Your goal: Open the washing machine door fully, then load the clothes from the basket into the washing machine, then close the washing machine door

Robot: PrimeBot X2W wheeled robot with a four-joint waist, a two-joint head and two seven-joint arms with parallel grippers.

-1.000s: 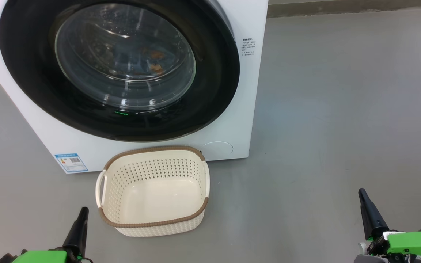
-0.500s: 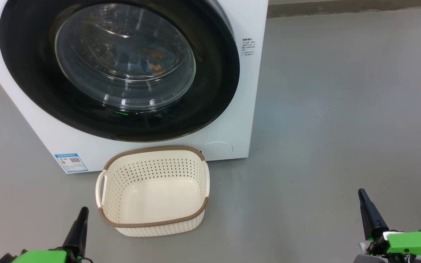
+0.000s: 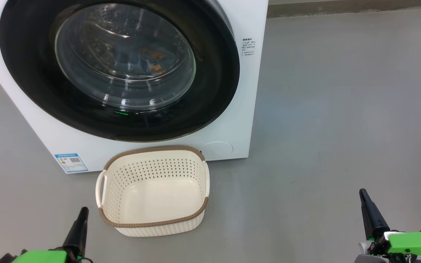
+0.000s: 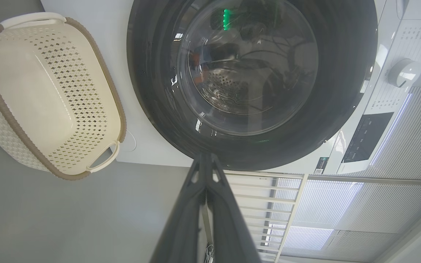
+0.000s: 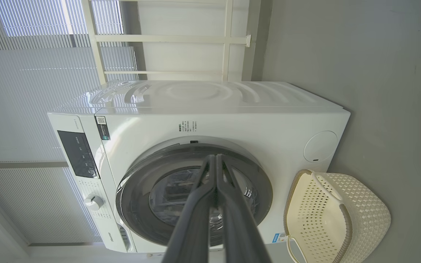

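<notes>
Door (image 3: pixel 31 84) shut, clothes (image 3: pixel 153 60) behind it; basket (image 3: pixel 152 223) on floor (image 3: pixel 323 109) just before washer (image 3: pixel 249 22); left hand (image 3: pixel 84 211), right hand (image 3: pixel 362 193) pinched closed, gripping nothing.

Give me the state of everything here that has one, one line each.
washing machine door: shut.
clothes: inside the drum, dimly visible through the door glass.
basket: empty, upright on the floor before the machine.
left gripper: shut, holding nothing.
right gripper: shut, holding nothing.
</notes>
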